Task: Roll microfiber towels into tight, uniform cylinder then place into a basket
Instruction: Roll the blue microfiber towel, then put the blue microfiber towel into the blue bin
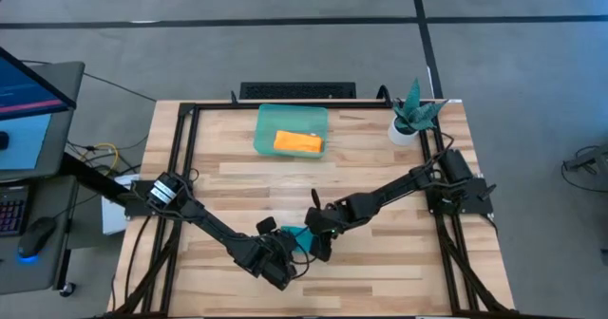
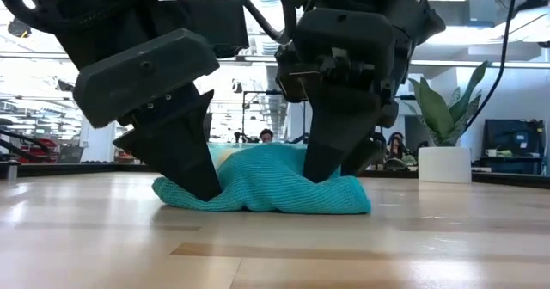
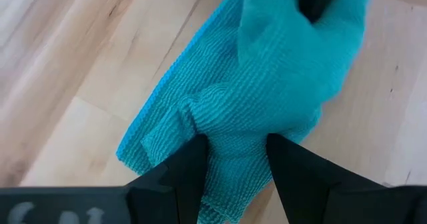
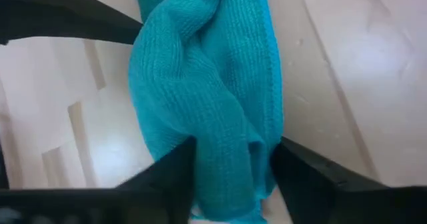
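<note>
A crumpled teal-blue microfiber towel (image 2: 266,184) lies bunched on the pale wooden plank desk (image 1: 380,181), near its front edge and about midway across. Both dark arms meet over it. The left pincer (image 3: 235,159) comes in from the left side and is clamped on one end of the teal cloth; the left wrist view shows a fold of fabric squeezed between its two black fingers (image 3: 180,174). The right pincer (image 4: 233,164) reaches in from the right and is clamped on the opposite end of the same towel, a thick gather of cloth filling the gap between its fingers (image 4: 303,174). In the low view the towel sits as a low heap on the desk with both pincers pressed down into it.

At the far side of the desk, left of centre, the shallow translucent pale-green plastic basket (image 1: 268,120) holds the bright orange microfiber towel (image 1: 298,142), rolled and lying inside it. A small white pot with a green plant (image 1: 408,120) stands at the far right corner.
</note>
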